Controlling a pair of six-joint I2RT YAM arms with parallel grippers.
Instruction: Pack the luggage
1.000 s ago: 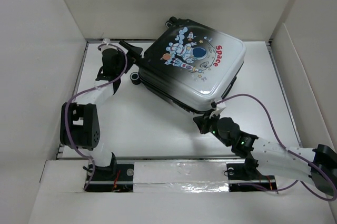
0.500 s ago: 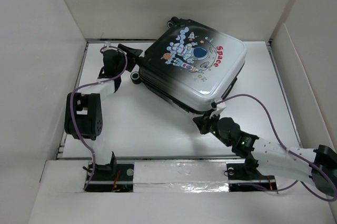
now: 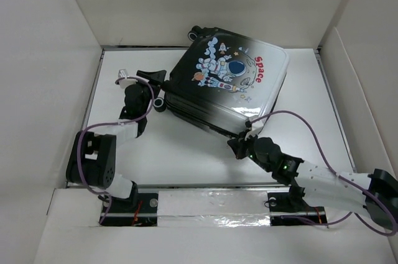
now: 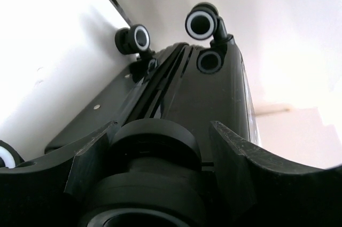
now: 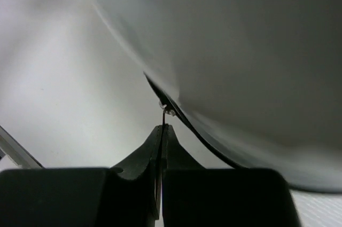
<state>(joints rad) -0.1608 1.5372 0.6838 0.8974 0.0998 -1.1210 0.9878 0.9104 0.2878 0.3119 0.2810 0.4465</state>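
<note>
You have the small hard-shell wheeled suitcase, black fading to white with a cartoon astronaut and red "Space" print, lying shut on the far half of the flat white table. Its printed side faces up and it is turned at an angle to the table's edges. Its black end with the wheels points to the far left, and its white end points toward the right arm.

Your left gripper is at the suitcase's near-left corner. In the left wrist view its two black fingers stand partly apart and grasp a round black caster wheel between them. Beyond it, two more black wheels with white hubs stick up at the far end of the shell.

Your right gripper sits at the near white corner, just under the shell's curved edge. It is clenched tight, fingertips pressed together, pinching a thin metal zip pull that rises from the tips to the dark seam line.

A purple cable arcs over the right arm, and plain white walls box in the table.
</note>
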